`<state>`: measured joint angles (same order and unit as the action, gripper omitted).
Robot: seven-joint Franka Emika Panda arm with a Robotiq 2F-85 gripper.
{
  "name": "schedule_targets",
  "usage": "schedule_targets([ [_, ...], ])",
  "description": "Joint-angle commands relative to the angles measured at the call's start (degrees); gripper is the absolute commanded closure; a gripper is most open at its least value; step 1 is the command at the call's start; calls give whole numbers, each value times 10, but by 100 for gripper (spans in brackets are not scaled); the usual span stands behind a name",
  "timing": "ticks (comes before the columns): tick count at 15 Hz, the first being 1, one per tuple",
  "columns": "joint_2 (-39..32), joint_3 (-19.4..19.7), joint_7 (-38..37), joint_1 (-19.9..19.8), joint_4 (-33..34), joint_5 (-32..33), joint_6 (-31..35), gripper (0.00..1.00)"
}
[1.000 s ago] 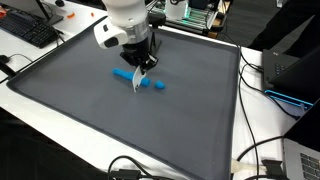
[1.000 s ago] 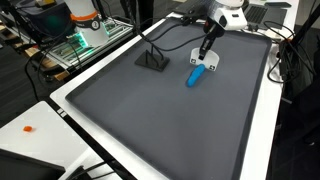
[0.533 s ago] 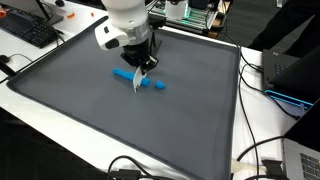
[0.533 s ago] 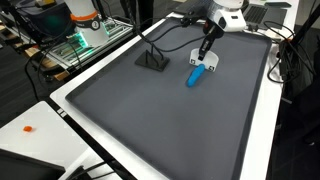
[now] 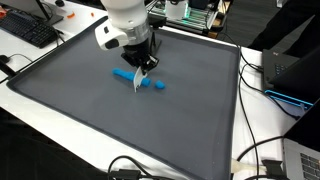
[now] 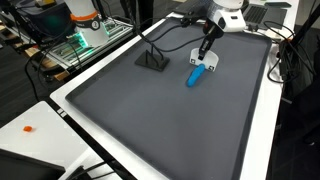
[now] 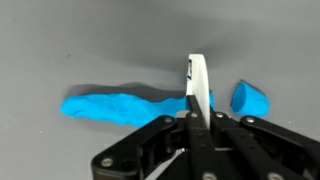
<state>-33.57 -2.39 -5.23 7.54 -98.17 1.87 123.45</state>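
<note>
My gripper (image 5: pixel 143 66) is shut on a thin white blade (image 5: pixel 138 84) and holds it upright, tip down, over a dark grey mat (image 5: pixel 70 95). In the wrist view the blade (image 7: pixel 198 85) stands at the right end of a long blue dough roll (image 7: pixel 115 105), across it and close to a small separate blue piece (image 7: pixel 250 98). Both exterior views show the roll (image 5: pixel 124 74) (image 6: pixel 197 77) under the gripper (image 6: pixel 205 47). The small piece (image 5: pixel 159 86) lies just beside it. Whether the blade touches the dough I cannot tell.
A black stand base with a thin rod (image 6: pixel 153 60) sits on the mat (image 6: pixel 150 125) near the dough. A keyboard (image 5: pixel 28 30) lies beyond one mat edge. Cables and a dark box (image 5: pixel 290 68) are at the opposite side. A small orange item (image 6: pixel 28 128) lies on the white table.
</note>
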Motion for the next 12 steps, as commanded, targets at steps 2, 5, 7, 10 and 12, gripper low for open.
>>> schedule_targets([
  [2,1,-12,7,-7,-17,-20,-14,99],
  [5,3,-10,1,-4,-18,-20,-22,99],
  [7,7,-9,0,-4,-21,-20,-26,99],
  [10,13,-12,4,-6,-22,-24,-32,99],
  [12,17,-16,10,-8,-24,-30,-34,99],
])
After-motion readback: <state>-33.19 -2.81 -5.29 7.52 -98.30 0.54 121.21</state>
